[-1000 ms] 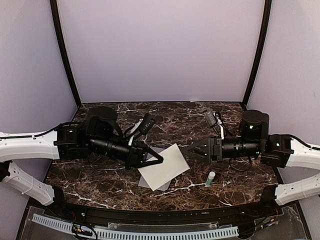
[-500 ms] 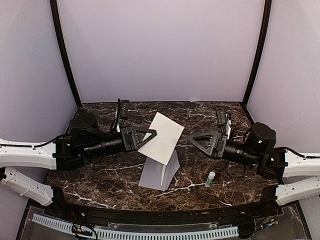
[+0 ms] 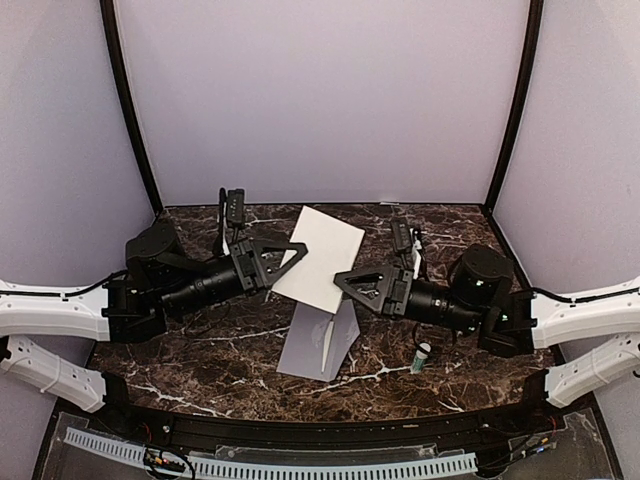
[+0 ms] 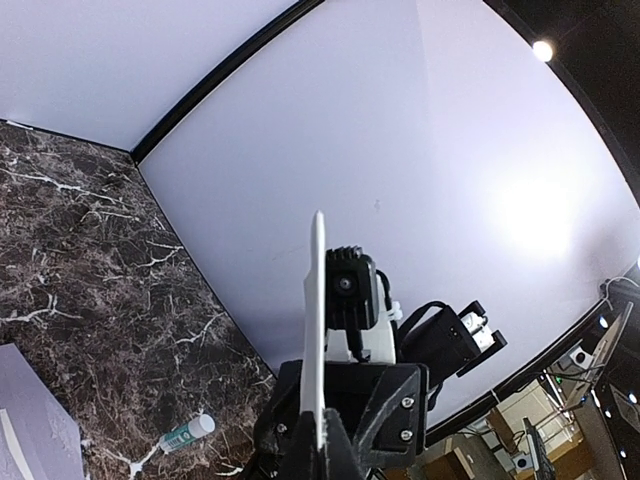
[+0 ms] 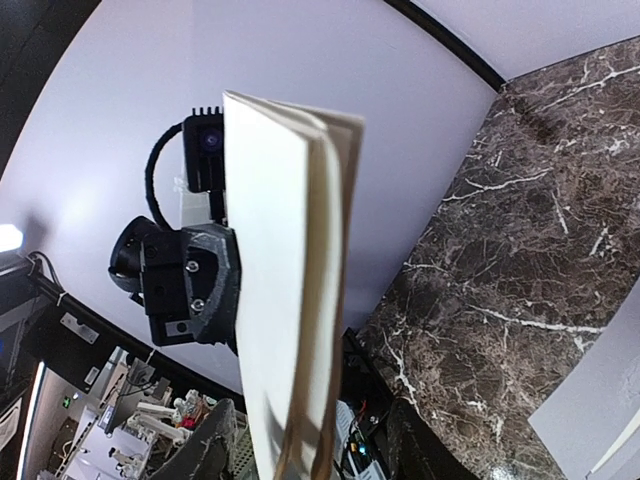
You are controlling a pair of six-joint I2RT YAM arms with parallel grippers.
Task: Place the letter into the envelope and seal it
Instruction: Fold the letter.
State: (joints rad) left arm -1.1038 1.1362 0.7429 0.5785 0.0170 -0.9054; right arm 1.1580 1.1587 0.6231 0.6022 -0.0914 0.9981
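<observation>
The letter [image 3: 320,258], a folded cream sheet, hangs in the air above the table with my left gripper [image 3: 300,247] shut on its left edge. In the left wrist view the letter [image 4: 318,330] shows edge-on, pinched at my left gripper [image 4: 322,425]. My right gripper [image 3: 340,278] reaches in from the right. Its jaws are open and straddle the letter's [image 5: 280,280] lower right edge, with a gap on each side at the right gripper [image 5: 312,445]. The grey envelope [image 3: 320,345] lies flat on the marble below, also in both wrist views [image 4: 30,420] [image 5: 600,410].
A small white and green glue stick [image 3: 422,357] lies on the marble table [image 3: 200,350] right of the envelope, under the right arm, and shows as a glue stick [image 4: 187,433] in the left wrist view. Pale walls close in the back and sides.
The left gripper has lifted the letter off the envelope, up and towards the back. The right gripper has moved left up to the letter, and its jaws have narrowed around the edge.
</observation>
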